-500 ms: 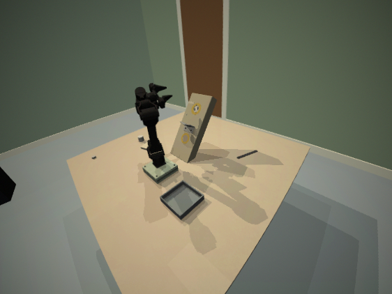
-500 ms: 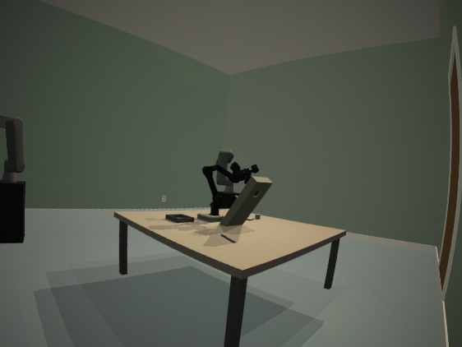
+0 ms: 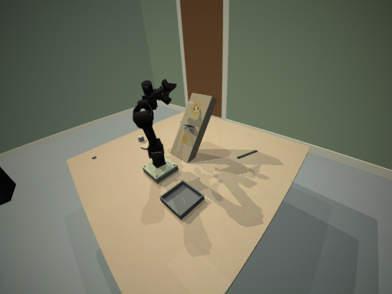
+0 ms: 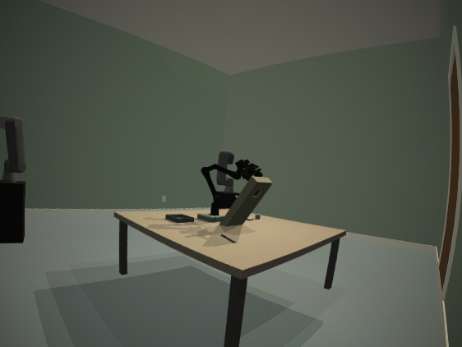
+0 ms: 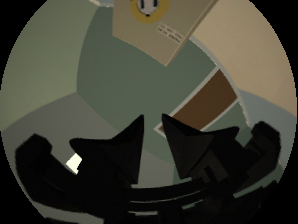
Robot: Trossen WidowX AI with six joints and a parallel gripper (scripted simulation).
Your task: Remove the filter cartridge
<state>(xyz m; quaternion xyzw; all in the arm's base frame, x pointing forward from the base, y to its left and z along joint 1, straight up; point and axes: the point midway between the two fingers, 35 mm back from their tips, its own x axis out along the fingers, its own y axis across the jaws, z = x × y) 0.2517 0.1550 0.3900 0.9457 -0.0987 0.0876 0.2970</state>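
Note:
The round filter cartridge (image 3: pixel 196 109) (image 5: pixel 149 0) has a white face inside a yellow ring. It sits flush near the top of the leaning tan service panel (image 3: pixel 181 149) (image 4: pixel 246 202) (image 5: pixel 182 10). My gripper (image 3: pixel 171 86) (image 4: pixel 252 168) (image 5: pixel 152 116) hangs in the air to the left of the panel's top, apart from it and pointing past the panel's top edge. Its fingers stand close together with a narrow gap and nothing between them. The dark square tray (image 3: pixel 171 208) (image 4: pixel 179 218) lies on the table in front of the arm's base and holds nothing.
A second yellow ring (image 3: pixel 185 138) and a grey latch (image 3: pixel 188 127) sit lower on the panel. A small grey cylinder (image 3: pixel 141 138) (image 4: pixel 257 216) stands behind the base. A dark bar (image 3: pixel 247 154) (image 4: pixel 227 238) lies right of the panel. A small dark piece (image 3: pixel 93 157) lies far left.

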